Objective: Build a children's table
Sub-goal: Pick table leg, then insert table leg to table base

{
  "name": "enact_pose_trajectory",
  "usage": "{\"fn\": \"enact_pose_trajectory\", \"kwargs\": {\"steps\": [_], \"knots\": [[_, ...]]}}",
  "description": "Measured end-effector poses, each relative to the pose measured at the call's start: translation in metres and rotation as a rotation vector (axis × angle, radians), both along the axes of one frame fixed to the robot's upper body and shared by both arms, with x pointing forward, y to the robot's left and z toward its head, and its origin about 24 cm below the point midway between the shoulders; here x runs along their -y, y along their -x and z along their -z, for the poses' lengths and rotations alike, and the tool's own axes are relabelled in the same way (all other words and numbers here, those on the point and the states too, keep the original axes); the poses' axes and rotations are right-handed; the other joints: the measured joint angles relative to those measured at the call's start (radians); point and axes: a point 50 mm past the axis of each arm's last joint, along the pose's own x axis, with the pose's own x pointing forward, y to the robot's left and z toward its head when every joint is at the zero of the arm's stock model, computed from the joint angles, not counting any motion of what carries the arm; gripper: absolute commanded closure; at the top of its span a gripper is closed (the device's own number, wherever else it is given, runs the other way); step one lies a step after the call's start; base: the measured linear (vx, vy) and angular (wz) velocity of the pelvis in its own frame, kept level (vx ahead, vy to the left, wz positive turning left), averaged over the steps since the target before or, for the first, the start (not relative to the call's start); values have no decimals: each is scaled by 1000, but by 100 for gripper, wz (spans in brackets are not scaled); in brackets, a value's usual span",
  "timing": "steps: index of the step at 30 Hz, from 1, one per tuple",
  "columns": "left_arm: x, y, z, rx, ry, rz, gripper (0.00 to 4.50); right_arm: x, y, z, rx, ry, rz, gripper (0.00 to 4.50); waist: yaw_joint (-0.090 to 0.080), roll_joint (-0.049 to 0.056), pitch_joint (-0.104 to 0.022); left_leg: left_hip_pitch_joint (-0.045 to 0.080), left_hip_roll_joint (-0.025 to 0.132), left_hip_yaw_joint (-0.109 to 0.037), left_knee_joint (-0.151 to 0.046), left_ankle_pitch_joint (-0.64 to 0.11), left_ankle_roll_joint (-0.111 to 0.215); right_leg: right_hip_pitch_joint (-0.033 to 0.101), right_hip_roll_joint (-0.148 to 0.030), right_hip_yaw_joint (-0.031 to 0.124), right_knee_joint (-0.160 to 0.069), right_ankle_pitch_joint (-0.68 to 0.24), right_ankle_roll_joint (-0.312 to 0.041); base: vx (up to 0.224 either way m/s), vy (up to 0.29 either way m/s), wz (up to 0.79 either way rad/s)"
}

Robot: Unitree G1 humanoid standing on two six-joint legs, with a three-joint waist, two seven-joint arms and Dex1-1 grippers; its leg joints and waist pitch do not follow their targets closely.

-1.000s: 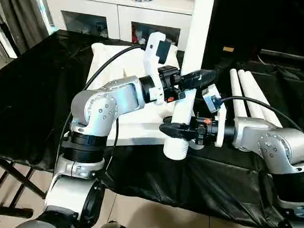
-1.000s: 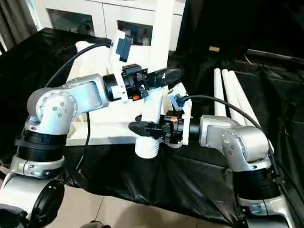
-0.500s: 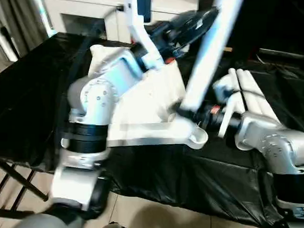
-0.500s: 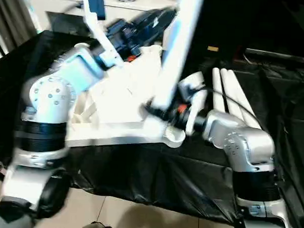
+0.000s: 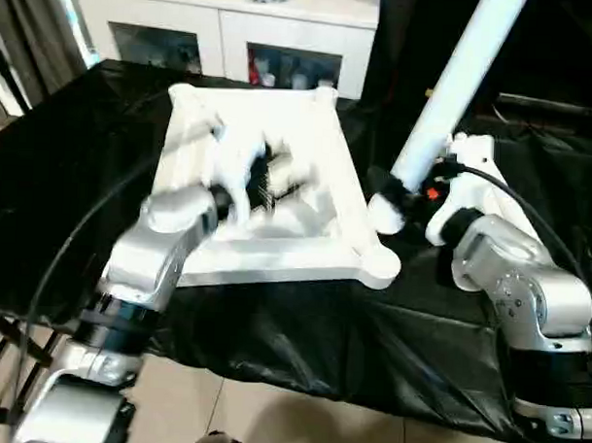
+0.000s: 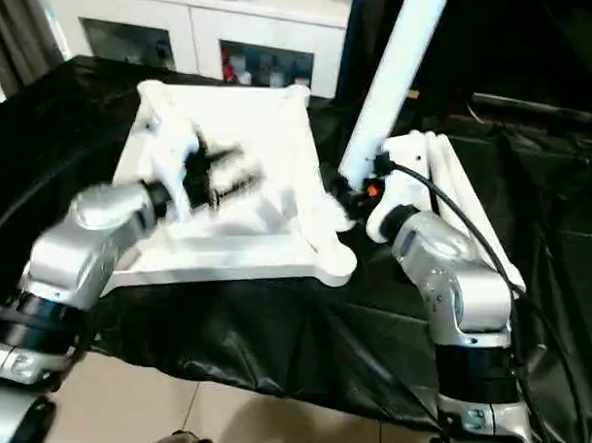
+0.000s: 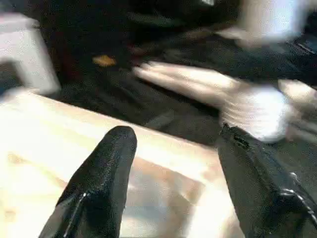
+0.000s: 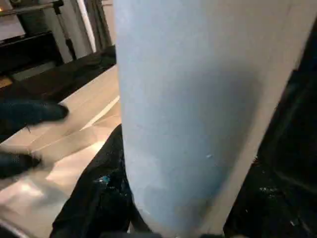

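The white tabletop (image 5: 280, 114) lies ribbed side up on the black-covered table, with a rounded corner socket (image 5: 380, 266) at its near right. My right gripper (image 5: 392, 193) is shut on a white leg (image 5: 456, 81), low on the tube, which slants up and to the right from just right of the tabletop. In the right wrist view the leg (image 8: 198, 99) stands against a black finger (image 8: 99, 198). My left gripper (image 7: 174, 133) hangs open over the tabletop's ribbed middle, holding nothing. More white legs (image 6: 464, 200) lie on the cloth behind my right forearm.
A black cloth (image 5: 64, 175) covers the work table, its front edge hanging toward the tiled floor. A white cabinet with glass doors (image 5: 234, 35) stands behind. A dark folding stand (image 5: 9, 357) is at the lower left.
My left gripper has let go of the leg and swung down over the tabletop. My right gripper has carried the leg rightward and tilted it. The camera has shifted too.
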Motion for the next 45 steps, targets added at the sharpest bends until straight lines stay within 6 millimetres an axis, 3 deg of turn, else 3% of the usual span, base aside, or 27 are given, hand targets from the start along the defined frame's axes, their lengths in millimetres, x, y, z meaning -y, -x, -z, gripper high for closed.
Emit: {"fn": "enact_pose_trajectory", "kwargs": {"steps": [3,7,11,15,19,30,33,35,39,40,45], "knots": [[8,-5,15,-35,-92,87,151,5,2,4,-13,12,-26,261,5,14,-1,0,-1,1,0,0,0,1,0,1,-1,1,0,0,0,0],[13,-8,26,-72,-147,144,151,15,6,11,-21,81,-20,261,-4,35,-1,1,0,0,0,0,0,1,0,1,-1,2,0,0,0,0],[17,-7,46,-139,-236,208,151,20,11,19,-44,130,-21,261,-17,45,-4,1,1,0,-1,0,0,1,0,0,-1,2,0,0,0,0],[9,-7,64,-212,-355,213,151,24,13,20,-51,148,-23,261,-32,45,-4,2,1,0,-1,1,-1,1,1,-1,0,2,0,0,0,0],[5,-7,70,-257,-363,214,151,24,13,20,-51,156,-25,261,-34,45,-4,2,1,0,-1,1,-1,1,1,0,-1,2,0,0,0,0],[10,-15,68,-270,-356,215,242,24,13,20,-48,171,-43,261,-30,45,-4,2,1,0,-1,1,0,2,0,-1,-1,2,-1,0,0,0],[9,-13,68,-299,-345,243,249,23,13,20,-46,169,-50,261,-31,45,-4,2,1,0,-1,1,0,2,0,-1,-1,2,-1,0,0,0],[9,-12,68,-315,-337,250,284,21,12,18,-41,170,-62,261,-31,45,-4,2,1,0,-1,1,0,2,0,-1,-1,2,-1,0,0,0],[6,-11,70,-342,-333,265,303,18,11,16,-31,171,-83,261,-29,45,-4,2,1,0,-1,1,0,2,0,-1,-2,2,-1,0,0,0],[5,-11,70,-343,-334,267,329,17,10,16,-32,170,-90,261,-29,45,-4,2,1,0,-1,1,0,2,0,-1,-2,2,-1,0,0,0],[3,-11,69,-350,-314,266,340,11,9,16,-36,144,-115,261,-26,44,-3,2,1,0,-1,1,0,2,0,-1,-1,2,-1,0,0,0]]}}
